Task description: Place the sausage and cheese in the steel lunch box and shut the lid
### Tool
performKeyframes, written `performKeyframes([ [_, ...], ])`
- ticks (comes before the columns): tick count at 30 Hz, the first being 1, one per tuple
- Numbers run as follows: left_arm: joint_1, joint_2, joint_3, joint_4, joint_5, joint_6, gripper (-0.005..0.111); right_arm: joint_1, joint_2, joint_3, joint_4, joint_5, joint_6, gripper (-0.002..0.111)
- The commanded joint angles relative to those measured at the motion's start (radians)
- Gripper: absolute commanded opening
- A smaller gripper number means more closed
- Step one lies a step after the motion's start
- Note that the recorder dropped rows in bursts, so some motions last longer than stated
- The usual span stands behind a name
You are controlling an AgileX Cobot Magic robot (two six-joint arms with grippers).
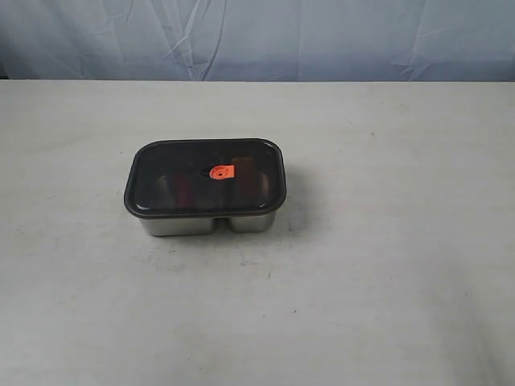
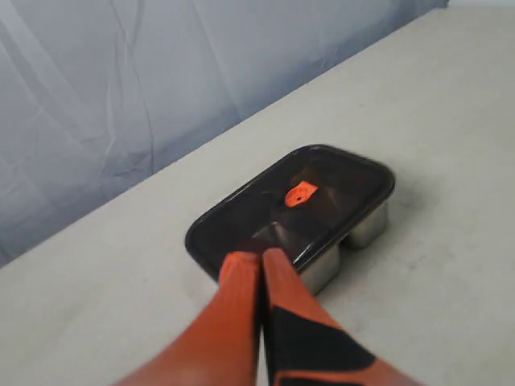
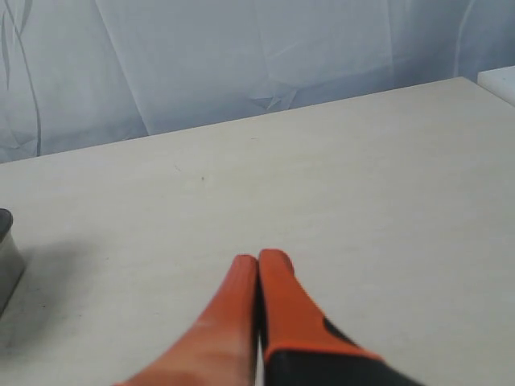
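The left gripper (image 2: pixel 259 259) and the right gripper (image 3: pixel 257 261), two in all, are clenched finger against finger. One steel lunch box (image 1: pixel 169 225) stands mid-table (image 1: pixel 386 265), its one lid (image 1: pixel 177 165) seated on top, with one orange tab (image 1: pixel 220 171) at the centre. The contents are too dim to tell.

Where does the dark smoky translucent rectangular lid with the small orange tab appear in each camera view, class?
Exterior view: the dark smoky translucent lid sits left of centre.
Left wrist view: mid-picture, just beyond the shut left gripper.
Right wrist view: only a dark sliver at the frame's edge, probably its rim.
Shared landmark: the shiny steel lunch box beneath it.
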Motion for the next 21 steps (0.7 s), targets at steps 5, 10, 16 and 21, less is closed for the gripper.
performKeyframes([
  [5,-0.004,-0.136,0.124,0.145,-0.201,-0.150,0.000,-0.005,-0.008,0.004,0.001,-0.013,-0.007,0.000],
  [10,-0.004,-0.172,0.233,0.361,-0.408,-0.700,0.000,-0.005,-0.008,0.004,0.008,-0.013,-0.007,0.000],
  [16,-0.004,-0.229,0.303,0.500,-0.429,-0.946,0.000,-0.005,-0.008,0.004,0.008,-0.013,-0.007,0.000],
  [21,-0.004,-0.229,0.303,0.557,-0.316,-0.949,0.000,-0.005,-0.008,0.004,0.008,-0.010,-0.007,0.000],
])
